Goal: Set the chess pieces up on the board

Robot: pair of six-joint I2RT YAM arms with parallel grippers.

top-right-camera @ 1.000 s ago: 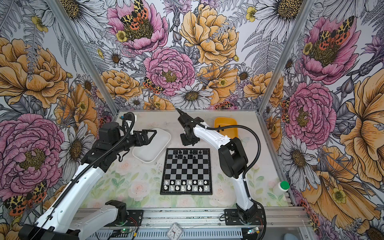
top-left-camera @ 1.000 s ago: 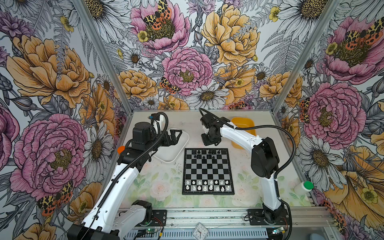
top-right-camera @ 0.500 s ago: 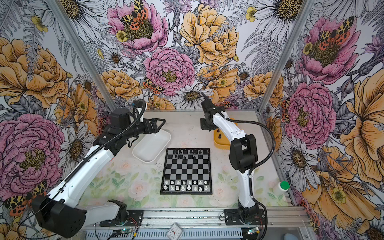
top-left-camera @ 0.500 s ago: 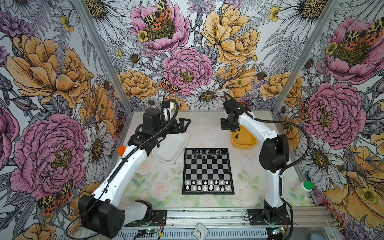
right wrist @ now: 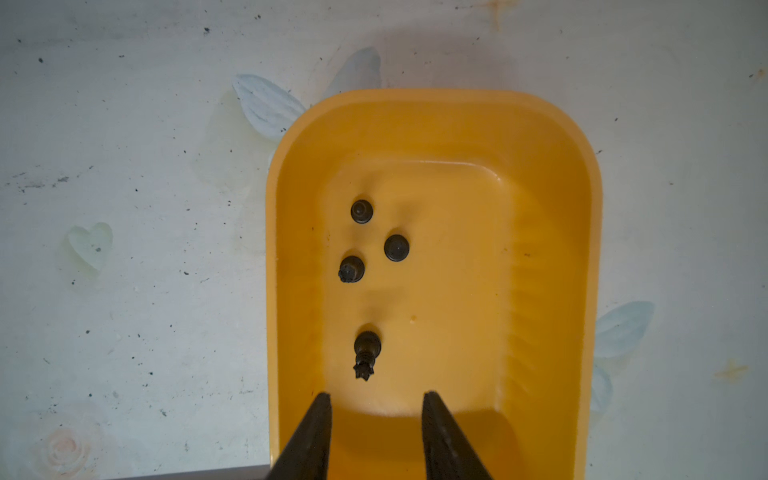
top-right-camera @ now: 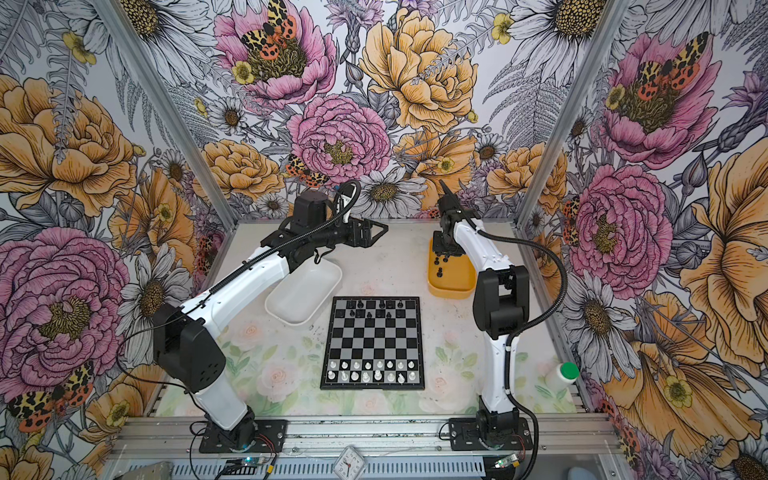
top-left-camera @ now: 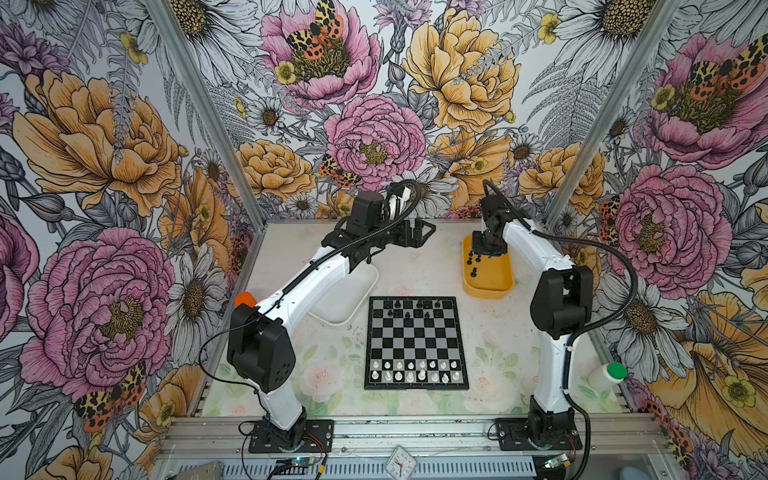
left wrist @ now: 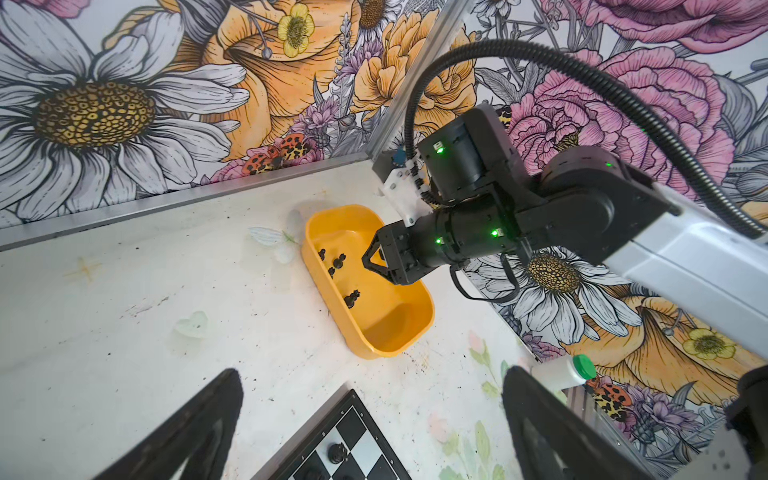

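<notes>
Right end effector (right wrist: 377,394) above black chessmen (right wrist: 396,247)

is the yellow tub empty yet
Not empty. The yellow tub holds four black pieces, plainly visible on its floor in the right wrist view.

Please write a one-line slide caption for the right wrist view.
Open right gripper hovers over a yellow tub holding four black chess pieces.
</notes>
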